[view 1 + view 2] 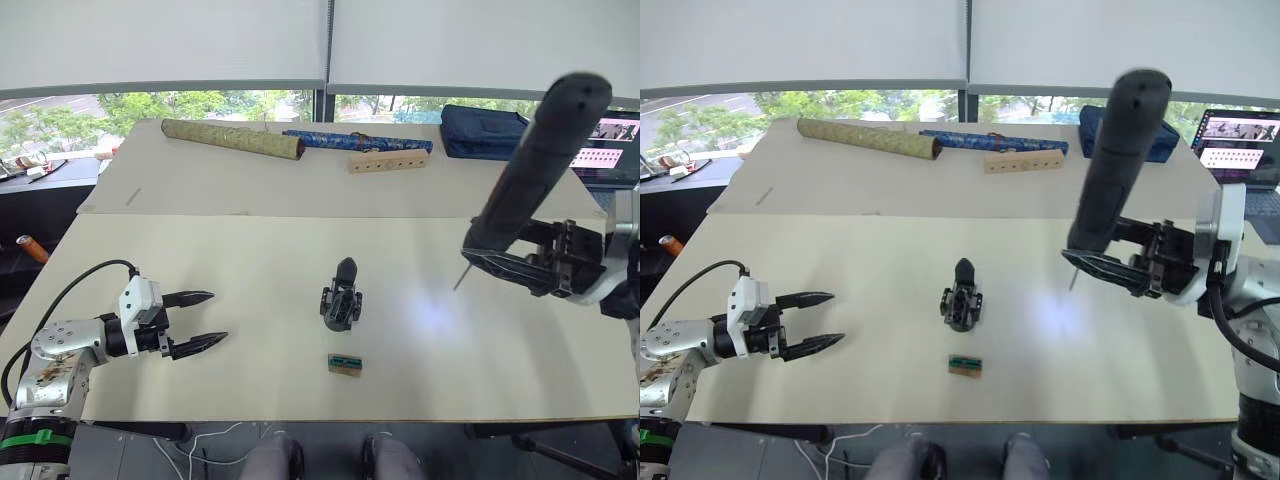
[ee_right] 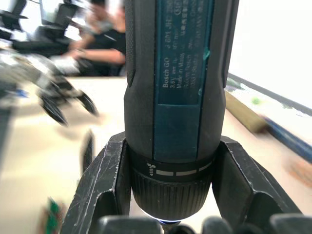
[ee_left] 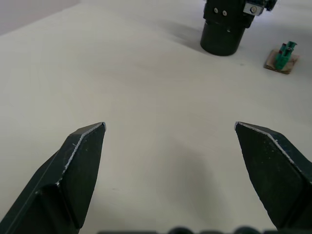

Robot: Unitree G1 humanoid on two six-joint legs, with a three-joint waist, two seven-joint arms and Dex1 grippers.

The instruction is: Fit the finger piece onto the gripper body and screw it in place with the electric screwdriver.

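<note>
The gripper body (image 1: pixel 341 303) stands at the middle of the table (image 1: pixel 250 270), a black block with one upright pointed finger; its round base (image 3: pixel 223 30) also shows in the left wrist view. The finger piece is out of view. My right gripper (image 1: pixel 512 262) is shut on the electric screwdriver (image 1: pixel 537 155), held above the table to the right of the body. The screwdriver leans, its thin bit (image 1: pixel 460 279) pointing down and its black barrel (image 2: pixel 178 92) clamped between both fingers. At the near left, my left gripper (image 1: pixel 205 319) is open and empty, just above the table.
A small wooden block with a green top (image 1: pixel 344 365) lies just in front of the gripper body. At the back are a gold tube (image 1: pixel 232 138), a blue patterned tube (image 1: pixel 355 140), a drilled wooden bar (image 1: pixel 385 160), a dark blue bag (image 1: pixel 483 131) and a laptop (image 1: pixel 1237 138).
</note>
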